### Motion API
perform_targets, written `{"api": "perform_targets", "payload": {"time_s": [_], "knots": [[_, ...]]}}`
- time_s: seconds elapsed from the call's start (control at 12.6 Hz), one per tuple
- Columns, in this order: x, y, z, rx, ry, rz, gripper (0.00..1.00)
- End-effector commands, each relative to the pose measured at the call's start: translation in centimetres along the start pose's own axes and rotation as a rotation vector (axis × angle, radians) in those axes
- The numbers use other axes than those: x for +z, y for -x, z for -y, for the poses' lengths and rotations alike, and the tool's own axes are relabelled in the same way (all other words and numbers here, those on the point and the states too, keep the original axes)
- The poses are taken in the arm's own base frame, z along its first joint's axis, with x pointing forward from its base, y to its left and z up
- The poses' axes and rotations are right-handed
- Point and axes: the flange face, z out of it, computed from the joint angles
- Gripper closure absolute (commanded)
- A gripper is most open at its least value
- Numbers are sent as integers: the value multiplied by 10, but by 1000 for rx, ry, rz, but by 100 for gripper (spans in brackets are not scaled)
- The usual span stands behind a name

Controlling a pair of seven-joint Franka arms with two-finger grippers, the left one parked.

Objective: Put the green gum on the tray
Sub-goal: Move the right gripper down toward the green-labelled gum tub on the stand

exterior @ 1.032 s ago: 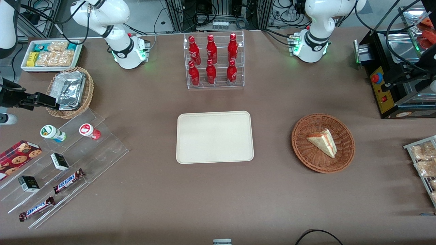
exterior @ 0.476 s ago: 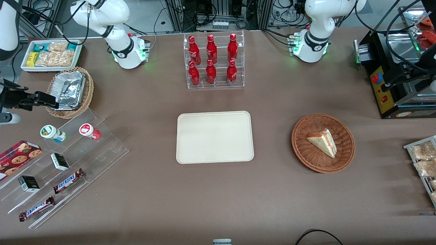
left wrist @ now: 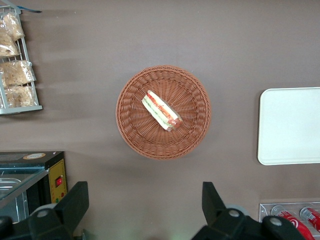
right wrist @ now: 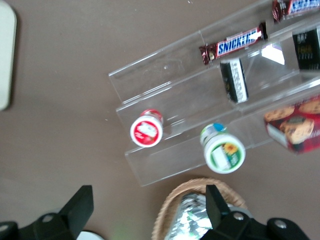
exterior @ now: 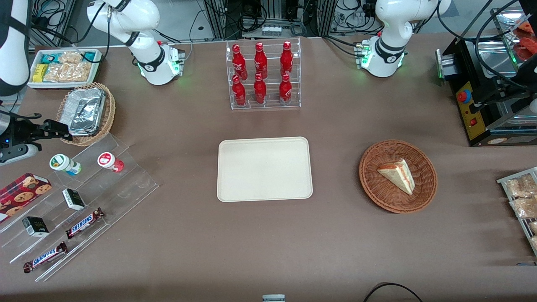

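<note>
The green gum (exterior: pixel 63 164) is a white canister with a green-and-white lid, standing on the top step of a clear acrylic stand (exterior: pixel 126 184). It also shows in the right wrist view (right wrist: pixel 223 149). The cream tray (exterior: pixel 264 168) lies at the table's middle, and its edge shows in the right wrist view (right wrist: pixel 5 60). My right gripper (exterior: pixel 58 129) hovers open and empty above the rim of the wicker basket, a little farther from the front camera than the gum. In the right wrist view the gripper (right wrist: pixel 149 202) has its jaws wide apart.
A similar red-lidded canister (exterior: pixel 110 161) stands beside the gum. The wicker basket with a foil tray (exterior: pixel 86 112) sits under the gripper. Snickers bars (exterior: pixel 84 222), small dark boxes (exterior: pixel 73 199) and a cookie box (exterior: pixel 23 191) lie on the stand. A bottle rack (exterior: pixel 262 75) stands farther back.
My gripper has moved slightly nearer the front camera, off the foil tray and closer to the gum. The gum and the tray have not moved.
</note>
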Motion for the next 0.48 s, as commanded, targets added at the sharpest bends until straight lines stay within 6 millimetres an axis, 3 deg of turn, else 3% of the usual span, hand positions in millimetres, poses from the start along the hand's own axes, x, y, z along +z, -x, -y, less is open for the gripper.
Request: {"api": "perform_targets", "payload": {"time_s": [0.0, 0.4], "knots": [[11, 6, -13, -194, 54, -26, 0], [45, 17, -41, -493, 128, -29, 0]]}}
